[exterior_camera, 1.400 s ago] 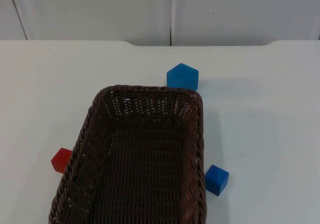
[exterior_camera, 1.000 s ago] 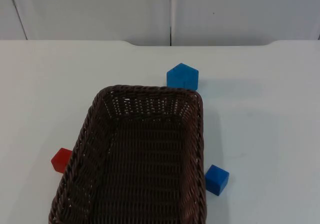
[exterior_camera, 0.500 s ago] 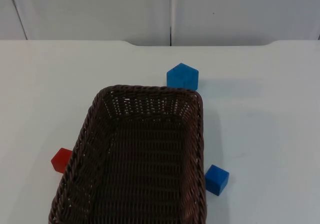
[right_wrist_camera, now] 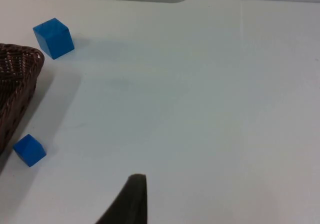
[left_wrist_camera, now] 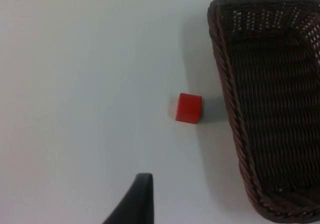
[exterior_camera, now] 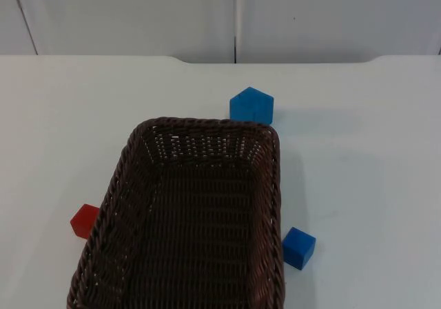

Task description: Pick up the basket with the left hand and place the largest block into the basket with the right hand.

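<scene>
A dark brown wicker basket (exterior_camera: 207, 125) stands empty on the white table, its near end cut off by the picture's edge. The largest block, blue (exterior_camera: 251, 106), sits just behind the basket's far right corner. Beside the basket's right wall lies a small blue block (exterior_camera: 298, 247), and by its left wall a small red block (exterior_camera: 85, 221). My left gripper (left_wrist_camera: 136, 200) hangs above the table some way from the red block (left_wrist_camera: 189, 108) and the basket (left_wrist_camera: 223, 84). Over bare table, my right gripper (right_wrist_camera: 131, 199) is well apart from the large blue block (right_wrist_camera: 53, 38), the small blue block (right_wrist_camera: 29, 150) and the basket (right_wrist_camera: 15, 84).
The grey partition wall (exterior_camera: 234, 16) closes off the table at the back. Wide bare table (exterior_camera: 365, 171) lies to the right of the basket, and more bare table (exterior_camera: 62, 130) to its left.
</scene>
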`<act>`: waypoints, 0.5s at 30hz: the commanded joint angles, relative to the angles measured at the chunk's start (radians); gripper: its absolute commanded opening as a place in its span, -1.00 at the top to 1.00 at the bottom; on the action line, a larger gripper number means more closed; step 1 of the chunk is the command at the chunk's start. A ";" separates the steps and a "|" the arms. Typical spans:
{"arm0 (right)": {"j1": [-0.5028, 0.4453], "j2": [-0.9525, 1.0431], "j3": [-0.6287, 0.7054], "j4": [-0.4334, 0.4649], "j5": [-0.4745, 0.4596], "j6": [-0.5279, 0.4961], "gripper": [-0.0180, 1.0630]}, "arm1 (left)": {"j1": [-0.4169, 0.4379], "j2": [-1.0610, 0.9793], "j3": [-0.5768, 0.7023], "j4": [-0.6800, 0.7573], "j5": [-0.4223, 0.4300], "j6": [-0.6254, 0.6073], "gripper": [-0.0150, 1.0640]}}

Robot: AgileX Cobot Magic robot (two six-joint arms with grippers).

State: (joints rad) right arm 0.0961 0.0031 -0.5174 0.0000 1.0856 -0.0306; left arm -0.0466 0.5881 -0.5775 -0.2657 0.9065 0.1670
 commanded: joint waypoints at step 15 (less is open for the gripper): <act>-0.006 -0.003 0.001 0.000 -0.007 -0.004 -0.97 | 0.001 0.418 -0.081 -0.197 -0.128 0.222 -0.97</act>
State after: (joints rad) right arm 0.0961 0.0031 -0.5174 0.0000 1.0856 -0.0306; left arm -0.0466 0.9746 -0.6352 -0.4404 0.7978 0.3615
